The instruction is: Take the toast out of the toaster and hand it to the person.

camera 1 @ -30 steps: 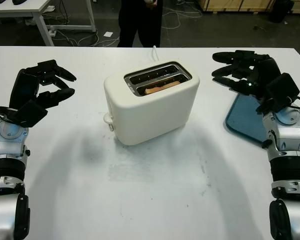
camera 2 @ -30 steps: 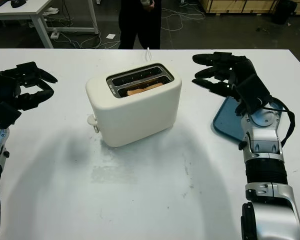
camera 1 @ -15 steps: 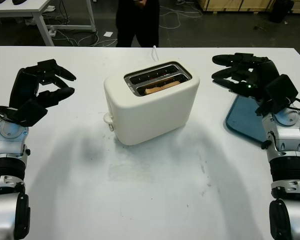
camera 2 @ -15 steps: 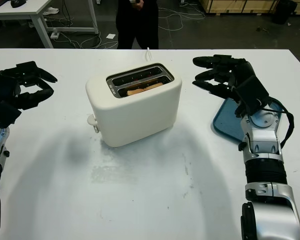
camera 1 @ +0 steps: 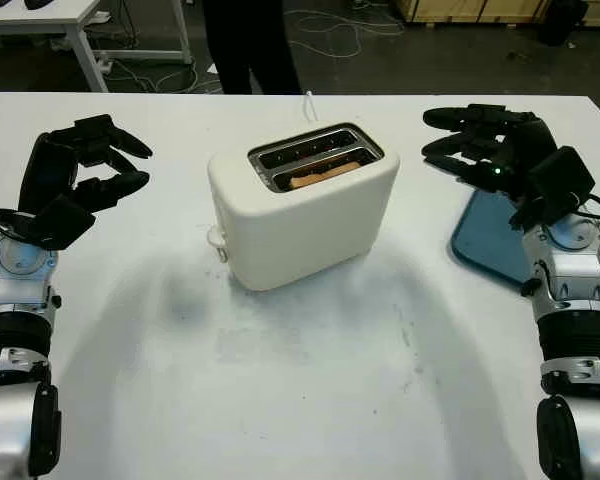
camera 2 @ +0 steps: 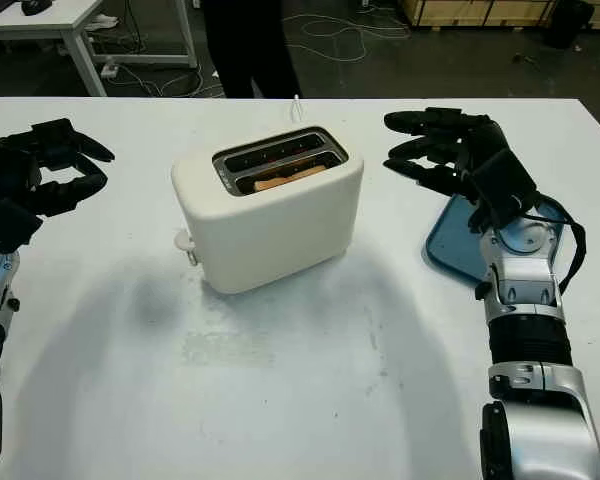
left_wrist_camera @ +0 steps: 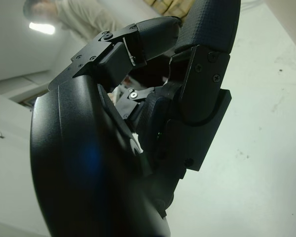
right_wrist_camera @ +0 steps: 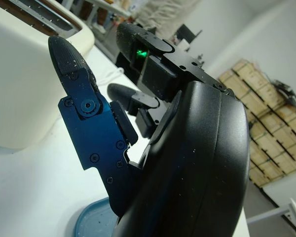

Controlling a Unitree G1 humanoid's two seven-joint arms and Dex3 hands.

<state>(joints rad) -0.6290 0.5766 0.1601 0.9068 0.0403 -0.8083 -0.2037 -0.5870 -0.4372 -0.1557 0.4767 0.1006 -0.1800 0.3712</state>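
Note:
A white two-slot toaster [camera 1: 300,215] stands mid-table with a slice of toast [camera 1: 325,171] sunk in the slot nearer me. My left hand [camera 1: 95,165] hovers above the table well left of the toaster, mostly closed and holding nothing. To the toaster's right my right hand [camera 1: 470,145] is raised, open, its fingertips pointing toward the toaster's upper corner with a gap between them. A person [camera 1: 242,45] in dark trousers stands beyond the table's far edge. The toaster's side [right_wrist_camera: 19,74] also shows in the right wrist view.
A blue tray [camera 1: 485,235] lies on the table under and behind my right hand. The toaster's white cord [camera 1: 308,103] runs to the far edge. Another white table [camera 1: 80,20] stands on the floor at far left, with cables [camera 1: 340,25] around.
The person beyond the table has stepped to the left. Both of my hands have stayed almost where they were, and the toast has not moved.

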